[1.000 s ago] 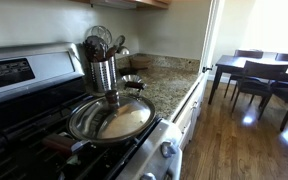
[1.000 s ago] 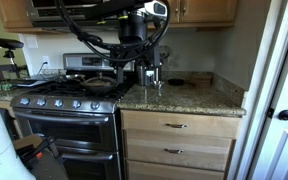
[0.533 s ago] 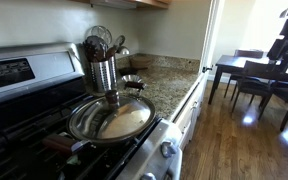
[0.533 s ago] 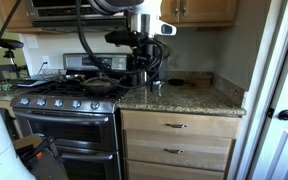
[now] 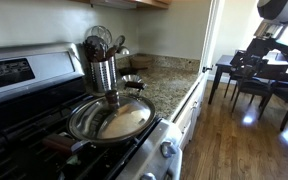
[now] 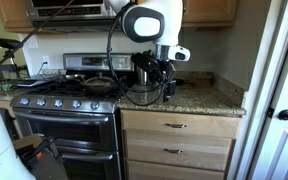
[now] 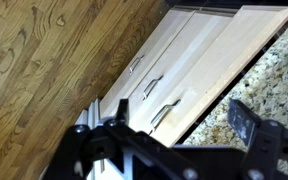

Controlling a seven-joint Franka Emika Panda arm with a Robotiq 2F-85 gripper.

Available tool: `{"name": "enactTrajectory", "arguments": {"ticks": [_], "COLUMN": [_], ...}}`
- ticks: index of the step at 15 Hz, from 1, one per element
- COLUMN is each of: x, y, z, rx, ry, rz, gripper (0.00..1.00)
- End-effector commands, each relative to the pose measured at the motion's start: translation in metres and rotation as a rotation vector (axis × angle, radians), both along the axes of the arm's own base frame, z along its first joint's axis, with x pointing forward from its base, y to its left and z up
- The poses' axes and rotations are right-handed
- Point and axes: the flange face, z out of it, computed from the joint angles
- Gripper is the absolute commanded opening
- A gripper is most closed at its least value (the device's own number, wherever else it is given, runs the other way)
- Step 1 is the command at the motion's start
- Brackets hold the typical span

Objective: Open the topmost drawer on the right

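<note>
The topmost drawer [image 6: 206, 127] is a light wood front with a metal bar handle [image 6: 176, 126], directly under the granite counter, and it is closed. In the wrist view it is the front [image 7: 199, 70] nearest the counter edge, and its handle [image 7: 166, 112] lies between my fingers. My gripper [image 6: 163, 82] is open and empty. It hangs above the counter's front edge, well above the drawer. The wrist view shows both dark fingers spread [image 7: 183, 116]. The arm [image 5: 269, 35] shows at the upper right in an exterior view. The drawer's inside is hidden.
Two more wooden drawers [image 6: 179, 152] sit below the top one. A gas stove [image 6: 64, 110] with a steel pan [image 5: 112, 118] stands beside the granite counter [image 6: 199, 100]. A utensil holder [image 5: 102, 65] stands behind the pan. A dining table with chairs [image 5: 254, 75] is across the wooden floor.
The arm has swung from over the stove side toward the counter's front edge, and now shows in both exterior views. The gripper has come lower. The drawer has not moved.
</note>
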Motion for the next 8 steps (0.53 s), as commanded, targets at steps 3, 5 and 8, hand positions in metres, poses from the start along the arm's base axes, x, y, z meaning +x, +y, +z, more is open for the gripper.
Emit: {"name": "enactTrajectory", "arguments": {"ticks": [3, 5, 8], "x": [0.014, 0.015, 0.032], "y": [-0.009, -0.011, -0.008], "z": [-0.012, -0.012, -0.024], "rx": [-0.005, -0.006, 0.045], "ry": [0.014, 0.013, 0.033], "rz": [-0.029, -0.036, -0.073], "gripper": [1.0, 1.0, 1.0]}}
